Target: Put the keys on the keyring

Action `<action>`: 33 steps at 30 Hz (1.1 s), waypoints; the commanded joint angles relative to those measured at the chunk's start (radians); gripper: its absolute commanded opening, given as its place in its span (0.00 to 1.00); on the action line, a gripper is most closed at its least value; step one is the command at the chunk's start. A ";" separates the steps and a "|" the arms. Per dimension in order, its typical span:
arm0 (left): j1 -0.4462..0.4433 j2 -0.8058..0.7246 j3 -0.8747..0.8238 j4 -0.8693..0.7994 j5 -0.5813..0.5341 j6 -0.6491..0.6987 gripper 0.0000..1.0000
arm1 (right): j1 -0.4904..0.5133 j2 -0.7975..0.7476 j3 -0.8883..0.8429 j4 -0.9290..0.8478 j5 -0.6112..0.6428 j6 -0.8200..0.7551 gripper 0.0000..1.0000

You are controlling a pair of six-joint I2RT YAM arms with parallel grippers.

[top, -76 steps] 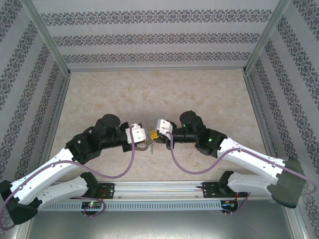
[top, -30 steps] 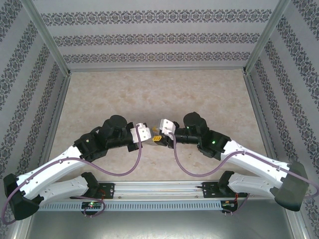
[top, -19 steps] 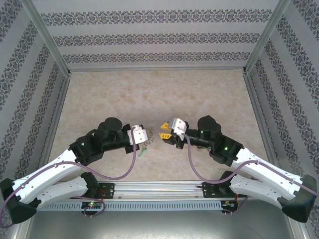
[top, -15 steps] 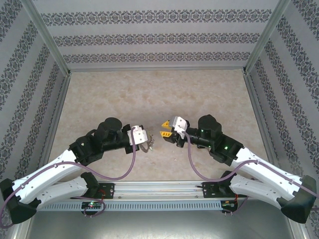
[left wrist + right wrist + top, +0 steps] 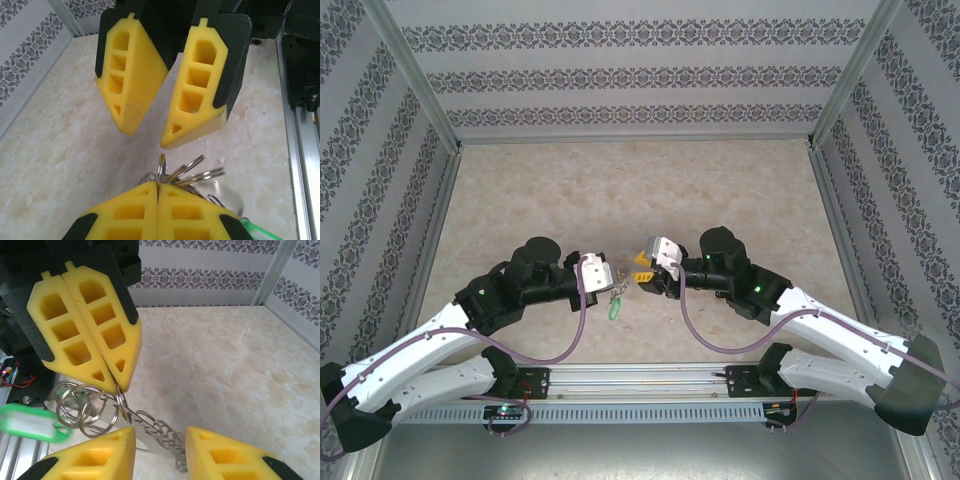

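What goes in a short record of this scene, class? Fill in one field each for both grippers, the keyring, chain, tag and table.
Left gripper: shut on one ring of the keyring
Right gripper: open, tips close to the keyring, gripping nothing
Chain: leads from the keyring toward the right gripper
Tag: green, beside the keyring
Table: pale, marbled

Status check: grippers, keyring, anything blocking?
Left gripper shut on keyring, one ring pinched. Right gripper open, empty, facing it. Green tag beside rings. Only rings and chain between grippers.
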 commanded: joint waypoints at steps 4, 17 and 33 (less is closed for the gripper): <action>-0.009 -0.014 -0.004 0.086 0.047 -0.041 0.00 | 0.008 0.005 0.024 0.061 -0.078 0.031 0.32; -0.009 -0.017 -0.015 0.117 0.076 -0.073 0.00 | 0.023 0.037 0.032 0.078 -0.093 0.026 0.09; 0.000 -0.022 -0.029 0.099 0.073 -0.084 0.00 | 0.036 0.019 0.109 -0.009 -0.081 -0.013 0.00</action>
